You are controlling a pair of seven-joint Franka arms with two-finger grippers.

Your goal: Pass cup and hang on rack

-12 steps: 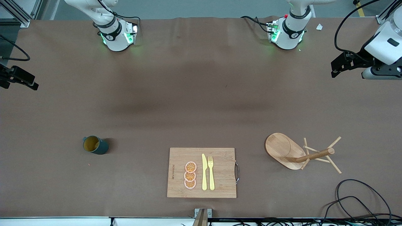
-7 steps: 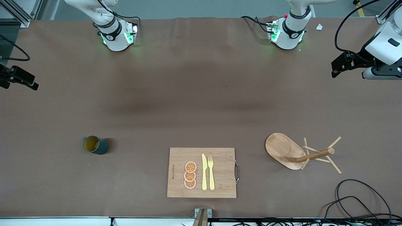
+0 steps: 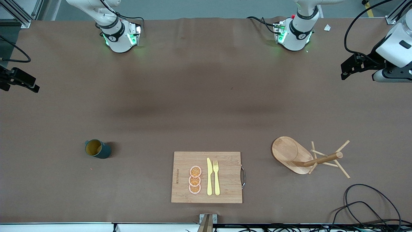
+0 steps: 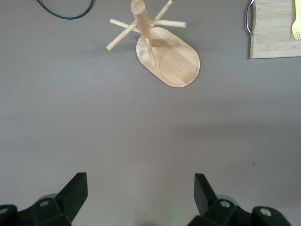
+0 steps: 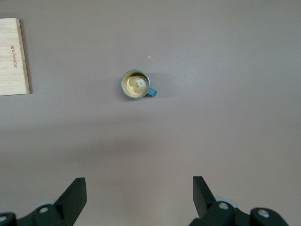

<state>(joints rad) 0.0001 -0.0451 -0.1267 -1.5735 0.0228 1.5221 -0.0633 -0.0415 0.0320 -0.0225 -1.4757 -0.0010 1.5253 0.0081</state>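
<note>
In the front view the cup (image 3: 97,149) stands upright on the table (image 3: 199,96), toward the right arm's end and fairly near the edge closest to the camera. The rack (image 3: 307,156) stands toward the left arm's end, about as near that edge. Between them lies a cutting board (image 3: 207,177) close to the same edge, carrying three orange slices (image 3: 195,179), a yellow knife (image 3: 209,176) and a yellow fork (image 3: 216,177). The left gripper (image 3: 349,67) hangs in the air at the left arm's end of the table, well apart from the rack. The right gripper (image 3: 19,82) hangs at the right arm's end, well apart from the cup. A black cable (image 3: 370,206) coils near the corner at the left arm's end.

In the left wrist view the left gripper (image 4: 141,193) has its fingers spread wide with nothing between them; the rack (image 4: 160,47) stands well clear of them on bare table.

In the right wrist view the right gripper (image 5: 139,195) is likewise spread wide and empty; the cup (image 5: 136,84) sits upright, well away from the fingertips, its handle showing at one side.
</note>
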